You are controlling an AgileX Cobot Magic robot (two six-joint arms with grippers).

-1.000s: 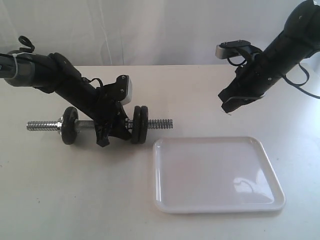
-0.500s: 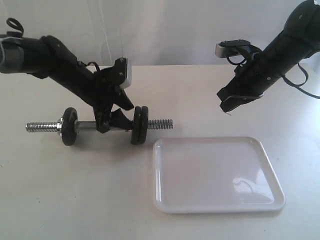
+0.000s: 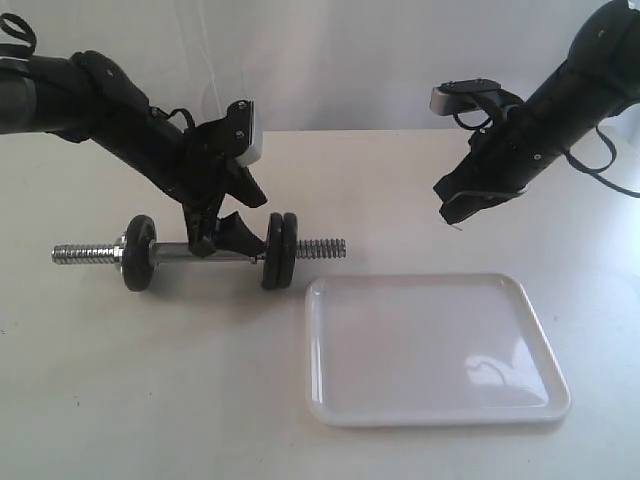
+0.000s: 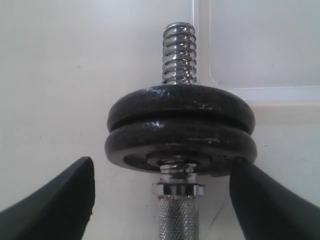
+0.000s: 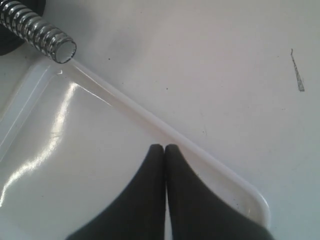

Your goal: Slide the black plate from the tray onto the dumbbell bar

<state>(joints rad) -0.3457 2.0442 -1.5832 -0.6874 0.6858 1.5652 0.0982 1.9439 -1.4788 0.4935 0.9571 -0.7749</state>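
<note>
The dumbbell bar (image 3: 168, 252) lies on the table left of the white tray (image 3: 420, 350). Two black discs (image 3: 279, 249) sit pressed together on it near its right threaded end; the black plate is one of them, and I cannot tell which. A third disc (image 3: 137, 252) sits near the left end. My left gripper (image 3: 225, 243) hangs open just above the right end of the bar's knurled grip, its fingers either side of it and clear of the paired discs (image 4: 180, 125). My right gripper (image 3: 455, 212) is shut on nothing, hovering above the tray's far edge (image 5: 200, 150).
The tray holds nothing. The bar's right threaded end (image 5: 37, 31) reaches past the tray's far left corner, just behind its far edge. White table surface surrounds everything, with a pale wall behind.
My left gripper has opened wider and lifted up off the bar, with its arm rising. The bar, discs and right arm have not moved.
</note>
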